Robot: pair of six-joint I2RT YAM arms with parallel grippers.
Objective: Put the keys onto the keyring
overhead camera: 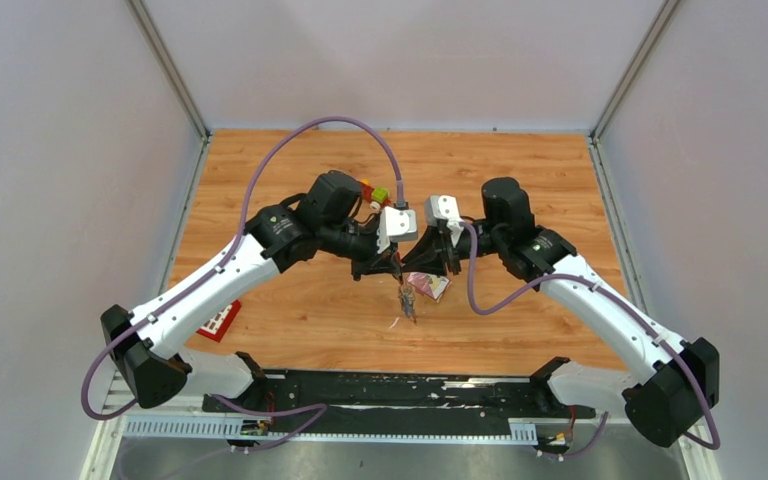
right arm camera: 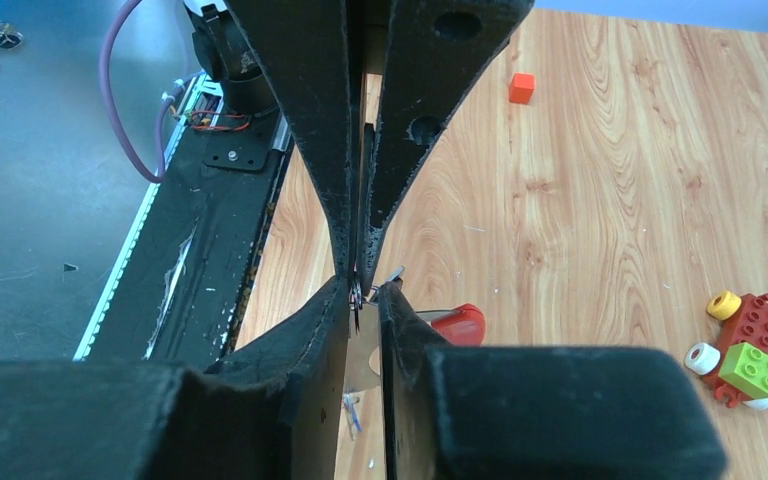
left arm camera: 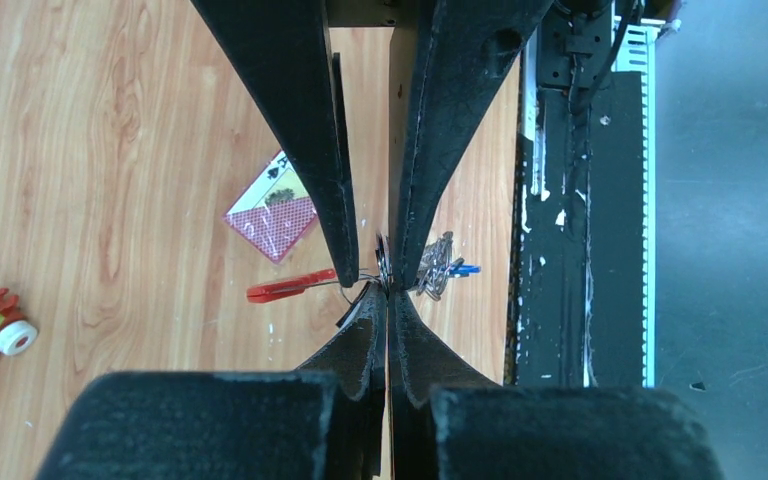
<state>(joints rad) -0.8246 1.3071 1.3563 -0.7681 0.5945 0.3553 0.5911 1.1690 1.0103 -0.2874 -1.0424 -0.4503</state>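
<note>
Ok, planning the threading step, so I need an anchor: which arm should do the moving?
Right, probably. The left arm holds its jaws shut on the keyring, keys clustered beside them, so it anchors. The right arm has nearly closed jaws right at the ring, placed to work it.

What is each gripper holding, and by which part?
The left gripper is shut on the keyring, by its thin metal ring between the red fob and the keys. The right gripper is nearly closed there; whether it grips anything cannot be told.
</note>
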